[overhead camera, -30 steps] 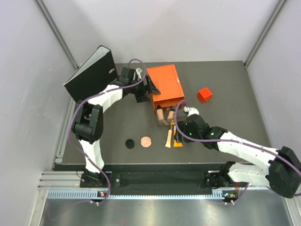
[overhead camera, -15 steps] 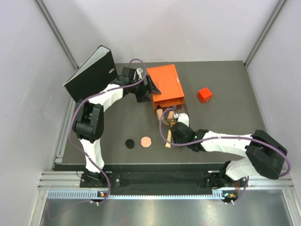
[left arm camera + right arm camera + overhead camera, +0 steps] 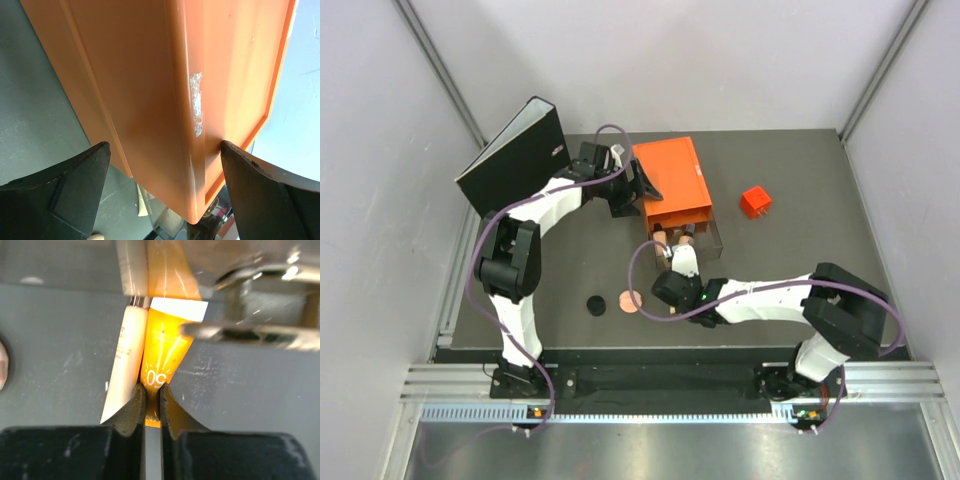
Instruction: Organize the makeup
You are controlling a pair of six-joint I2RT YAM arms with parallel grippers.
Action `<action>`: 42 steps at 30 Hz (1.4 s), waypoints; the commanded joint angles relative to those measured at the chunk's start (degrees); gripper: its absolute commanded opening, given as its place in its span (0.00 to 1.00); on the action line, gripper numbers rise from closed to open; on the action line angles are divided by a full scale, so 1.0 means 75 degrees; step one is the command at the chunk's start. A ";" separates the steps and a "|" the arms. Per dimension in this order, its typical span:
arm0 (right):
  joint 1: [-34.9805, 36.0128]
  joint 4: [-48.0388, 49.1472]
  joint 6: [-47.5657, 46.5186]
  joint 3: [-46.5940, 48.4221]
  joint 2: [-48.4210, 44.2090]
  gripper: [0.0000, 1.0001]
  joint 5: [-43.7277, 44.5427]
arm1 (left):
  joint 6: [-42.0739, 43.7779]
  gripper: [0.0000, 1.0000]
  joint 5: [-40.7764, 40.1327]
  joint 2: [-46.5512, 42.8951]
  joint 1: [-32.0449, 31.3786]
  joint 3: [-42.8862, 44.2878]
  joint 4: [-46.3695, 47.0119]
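Dark grey surface (image 3: 790, 170) carries a black round disc (image 3: 596, 304) and, just beside it, a pinkish-copper round disc (image 3: 628, 300) close to its near edge, left of centre. Left end effector (image 3: 164, 146) stands released, fingers spread either side of the large orange box (image 3: 672, 185) at far centre. Right end effector (image 3: 152, 392) is clenched on the orange-yellow tube (image 3: 167, 337), which lies before the box with the slim beige tube (image 3: 125, 360) touching alongside.

Pale walls (image 3: 670, 60) — dark table (image 3: 800, 200) (matte)
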 commanded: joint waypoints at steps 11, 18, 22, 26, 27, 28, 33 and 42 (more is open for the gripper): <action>0.0750 -0.2732 0.0214 0.0170 -0.2118 0.00 -0.0637 | 0.0552 0.94 -0.0569 0.0529 -0.0079 0.0082 -0.1084; 0.0773 -0.3541 0.0143 0.0978 -0.3970 0.01 -0.0602 | 0.0494 0.94 -0.0581 0.0470 -0.0115 -0.0082 -0.0990; 0.0762 -0.3706 0.0143 0.1271 -0.4639 0.02 0.0192 | 0.0517 0.94 -0.0593 0.0447 -0.0115 -0.0070 -0.0990; 0.0424 -0.3764 -0.0301 0.1774 -0.4524 0.03 0.0710 | 0.0494 0.94 -0.0616 0.0400 -0.0115 -0.0129 -0.1002; 0.0306 -0.3753 -0.0476 0.1846 -0.4407 0.03 0.0734 | 0.0505 0.94 -0.0616 0.0400 -0.0115 -0.0140 -0.0979; 0.0200 -0.3695 -0.0582 0.1904 -0.4289 0.03 0.0758 | 0.0494 0.94 -0.0616 0.0400 -0.0115 -0.0152 -0.0979; -0.0854 -0.3145 -0.1028 0.2139 -0.3714 0.04 0.0652 | 0.0435 0.94 -0.0651 0.0365 -0.0115 -0.0176 -0.0955; -0.2226 -0.1984 -0.1801 0.2478 -0.2836 0.04 0.0044 | 0.0459 0.94 -0.0687 0.0353 -0.0115 -0.0105 -0.1026</action>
